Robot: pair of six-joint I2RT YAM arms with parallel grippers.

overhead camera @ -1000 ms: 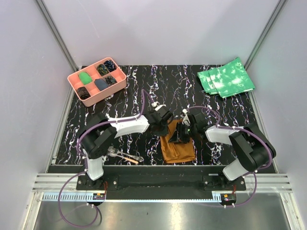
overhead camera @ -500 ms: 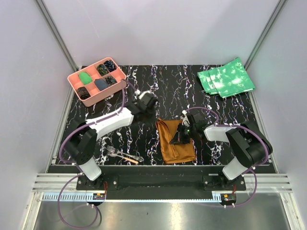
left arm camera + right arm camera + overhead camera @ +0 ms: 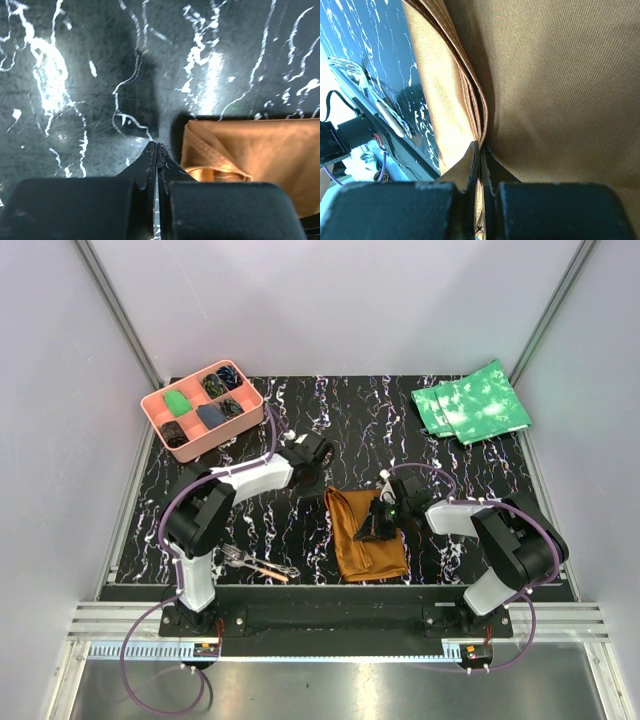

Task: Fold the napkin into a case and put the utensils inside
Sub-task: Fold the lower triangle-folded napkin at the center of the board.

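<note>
Well, the rust-brown cloth napkin (image 3: 368,540) lies folded oblong, right pincer (image 3: 479,150) nipping its layers, left pincer (image 3: 157,150) closed empty, thin silver utensils (image 3: 250,563) lower left not yet inside.

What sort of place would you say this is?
Likely a robotics lab cell: left arm and right arm bolted along a table edge, plain white enclosure walls, and staged props like the pink tray and napkin.
</note>
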